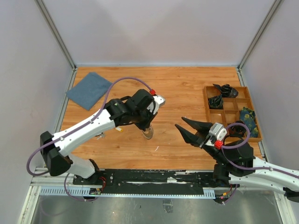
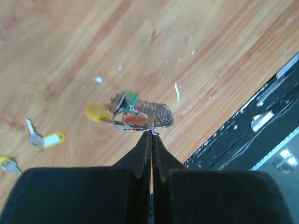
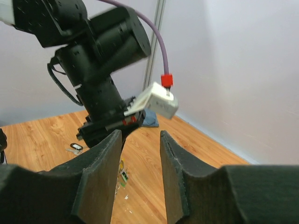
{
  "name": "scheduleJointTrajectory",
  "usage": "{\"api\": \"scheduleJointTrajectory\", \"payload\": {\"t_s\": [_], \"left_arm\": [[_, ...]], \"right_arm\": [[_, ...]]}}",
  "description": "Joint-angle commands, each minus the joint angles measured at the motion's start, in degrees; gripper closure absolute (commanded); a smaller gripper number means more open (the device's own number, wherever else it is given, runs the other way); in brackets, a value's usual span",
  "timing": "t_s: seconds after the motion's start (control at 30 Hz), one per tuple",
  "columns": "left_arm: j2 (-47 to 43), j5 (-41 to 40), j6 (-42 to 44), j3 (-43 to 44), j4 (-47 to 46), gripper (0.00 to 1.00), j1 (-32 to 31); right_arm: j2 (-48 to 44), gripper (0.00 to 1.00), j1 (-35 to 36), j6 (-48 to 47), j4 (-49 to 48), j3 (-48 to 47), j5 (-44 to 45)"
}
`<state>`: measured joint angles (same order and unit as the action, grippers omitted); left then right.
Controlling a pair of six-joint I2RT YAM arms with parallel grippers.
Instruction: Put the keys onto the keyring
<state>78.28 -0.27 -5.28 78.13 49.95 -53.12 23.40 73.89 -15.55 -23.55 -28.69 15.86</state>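
Observation:
The keyring (image 2: 140,115), a wire ring with a coil of small silver keys plus yellow, green and red tags, hangs well above the wooden table. My left gripper (image 2: 152,132) is shut on its wire at the very fingertips. In the top view the keyring (image 1: 148,134) shows beneath the left gripper (image 1: 146,128) at mid-table. Loose keys lie on the wood: one with a yellow tag (image 2: 46,139), another at the edge (image 2: 6,163), and one with a black tag (image 3: 74,148). My right gripper (image 1: 180,122) is open and empty, pointing left at the left arm (image 3: 93,51).
A wooden compartment tray (image 1: 252,112) with dark bundles stands at the right. A blue cloth (image 1: 89,89) lies at the back left. Small white scraps (image 2: 176,91) dot the wood. A black rail (image 1: 154,179) runs along the near edge.

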Motion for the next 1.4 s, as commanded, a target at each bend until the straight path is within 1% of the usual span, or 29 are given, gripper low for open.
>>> {"api": "scheduleJointTrajectory", "payload": {"t_s": [0.0,0.1,0.27,0.37,0.47,0.57,0.67,0.77,0.83,1.0,1.07,1.17,1.23,1.27,1.37], "left_arm": [[4.78,4.02,-0.14,3.94,7.25,0.99,0.56],[6.86,3.38,0.01,6.89,10.02,0.99,0.56],[9.07,-7.36,0.70,8.81,13.68,0.99,0.59],[10.54,-7.82,1.35,8.07,13.31,0.99,0.57],[11.86,-7.53,2.13,6.28,10.84,0.99,0.56],[13.56,-9.64,2.72,5.31,9.45,1.00,0.85],[15.52,-9.67,4.04,5.24,6.93,0.99,2.14],[17.66,-7.70,5.64,6.26,3.08,0.99,3.46],[19.56,-7.38,6.72,7.70,-0.07,1.00,3.91],[24.92,-7.84,9.17,11.65,-4.65,0.99,5.07],[26.29,-6.48,9.60,12.32,-7.16,0.99,5.57],[28.57,-5.27,10.70,13.20,-9.90,0.99,6.01],[29.89,-5.51,11.54,13.39,-11.84,0.99,6.08],[30.44,-4.92,11.85,13.82,-12.45,0.99,6.16],[31.31,-2.43,12.08,14.86,-14.01,0.92,6.58]], "right_arm": [[-1.25,0.60,0.54,-0.19,0.36,-1.69,1.86],[-1.96,0.60,0.55,-0.01,0.88,-1.43,2.05],[-3.22,0.60,0.55,0.18,1.92,-1.05,2.63],[-3.68,0.60,0.55,0.34,2.69,-1.08,2.68],[-4.23,0.60,0.49,0.46,3.91,-1.35,2.80],[-4.72,0.60,0.49,0.73,5.14,-1.52,3.34],[-4.94,0.60,0.49,1.05,6.86,-1.77,4.63],[-4.59,0.54,0.55,1.41,7.80,-1.53,6.00],[-4.06,0.54,0.55,1.70,8.80,-1.36,7.00],[-3.20,0.51,0.55,2.62,12.72,-1.08,8.38],[-3.25,0.51,0.47,4.60,14.91,-0.94,8.96],[-2.56,0.45,0.53,7.08,20.65,-2.03,9.28],[-1.38,0.40,0.48,8.58,24.59,-2.93,11.47],[-0.56,0.34,0.55,10.41,26.45,-3.34,12.71],[1.92,0.24,0.53,14.99,32.05,-4.41,14.85]]}}
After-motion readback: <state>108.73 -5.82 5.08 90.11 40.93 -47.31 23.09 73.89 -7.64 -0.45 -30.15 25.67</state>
